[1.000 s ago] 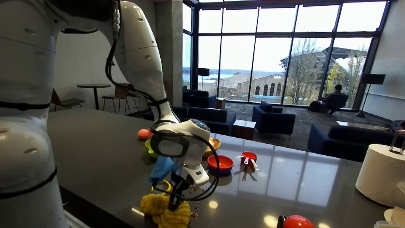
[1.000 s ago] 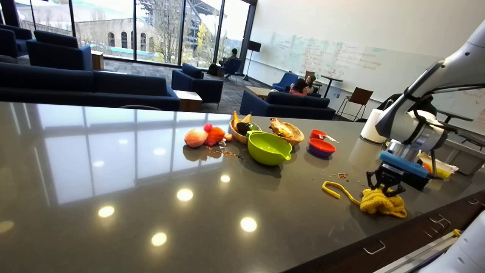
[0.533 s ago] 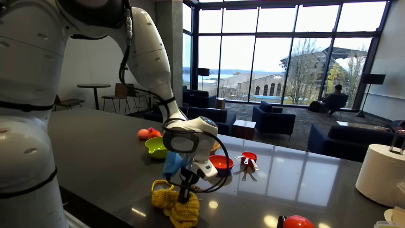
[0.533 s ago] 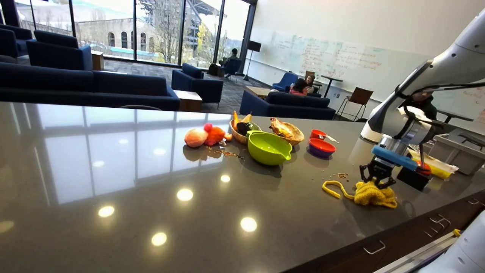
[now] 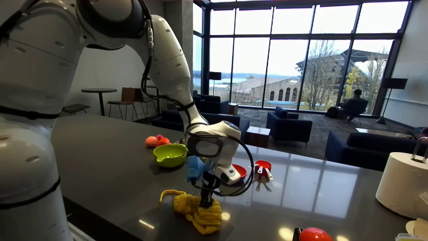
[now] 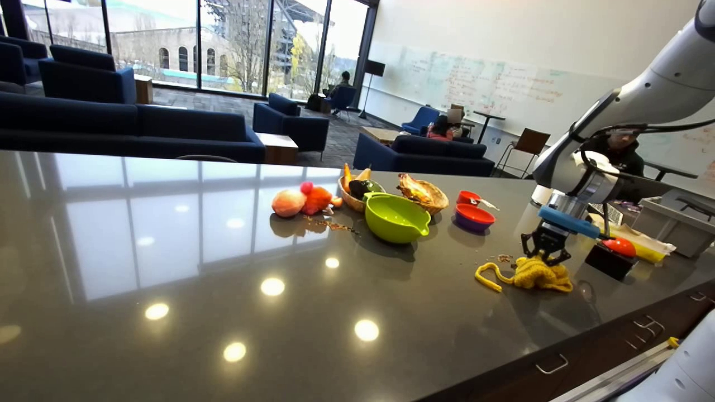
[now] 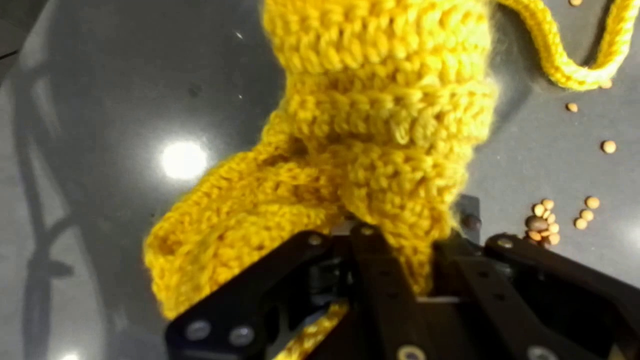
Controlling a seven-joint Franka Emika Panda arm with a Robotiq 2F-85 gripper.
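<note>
A yellow knitted piece (image 5: 207,221) with a long cord lies crumpled on the dark countertop. It also shows in an exterior view (image 6: 542,277) and fills much of the wrist view (image 7: 385,90). My gripper (image 7: 407,245) is shut on a fold of it, with yarn pinched between the black fingers. The gripper points down in both exterior views (image 5: 206,201) (image 6: 546,260), low over the counter. The knitted piece seems to rest on the surface. Small scattered beans or seeds (image 7: 544,225) lie beside the gripper in the wrist view. The fingertips are partly hidden by the yarn.
A green bowl (image 6: 396,220), a red bowl on a purple one (image 6: 475,215), red measuring cups (image 6: 468,197) and baskets (image 6: 438,201) of food stand farther along. A black box with a red dome (image 6: 619,247) and a paper towel roll (image 5: 401,184) are nearby.
My gripper has dragged the knitted piece across the counter, rightward in one exterior picture, and leftward and up in another, onto where seeds lay. The cord's far end has hardly moved.
</note>
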